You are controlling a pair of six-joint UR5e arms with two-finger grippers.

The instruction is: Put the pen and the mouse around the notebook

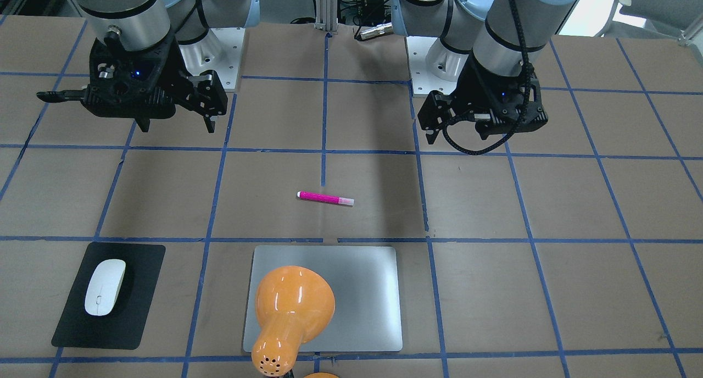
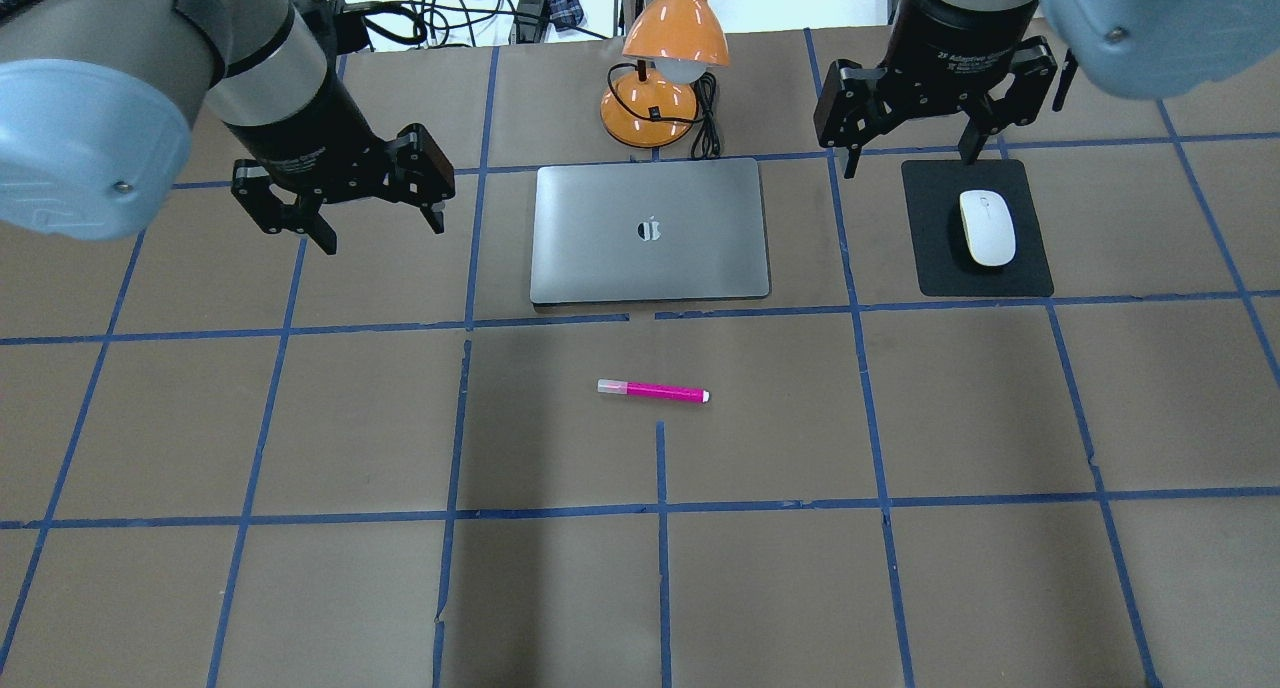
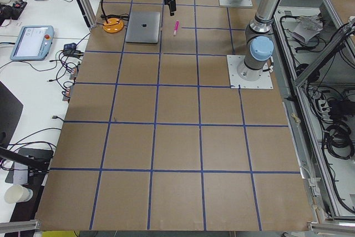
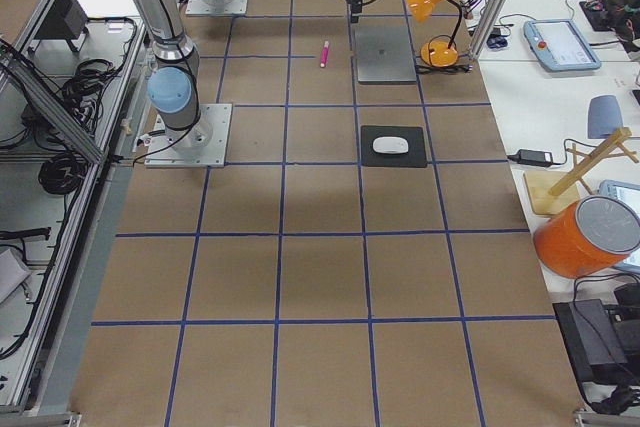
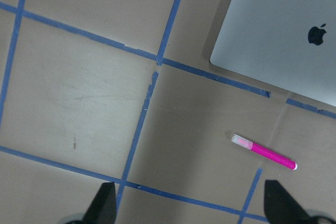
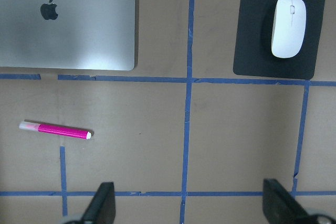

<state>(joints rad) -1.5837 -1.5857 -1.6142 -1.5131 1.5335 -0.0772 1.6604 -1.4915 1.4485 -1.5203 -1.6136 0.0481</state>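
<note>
The pen (image 2: 652, 391) is a magenta marker lying flat on the table in front of the notebook (image 2: 650, 230), a closed silver laptop. To the notebook's right, the white mouse (image 2: 987, 227) rests on a black mat (image 2: 940, 268). My left gripper (image 2: 380, 230) hovers open and empty to the left of the notebook. My right gripper (image 2: 908, 158) hangs open and empty high above the table, in front of the mat and to its left. The left wrist view shows the pen (image 5: 264, 151) and a notebook corner (image 5: 283, 35). The right wrist view shows the pen (image 6: 55, 129), the mouse (image 6: 287, 26) and the notebook (image 6: 68, 24).
An orange desk lamp (image 2: 665, 58) stands just behind the notebook, its shade leaning over the notebook's back edge (image 1: 291, 312). Its cable lies beside the base. Blue tape lines grid the brown table (image 2: 300, 418).
</note>
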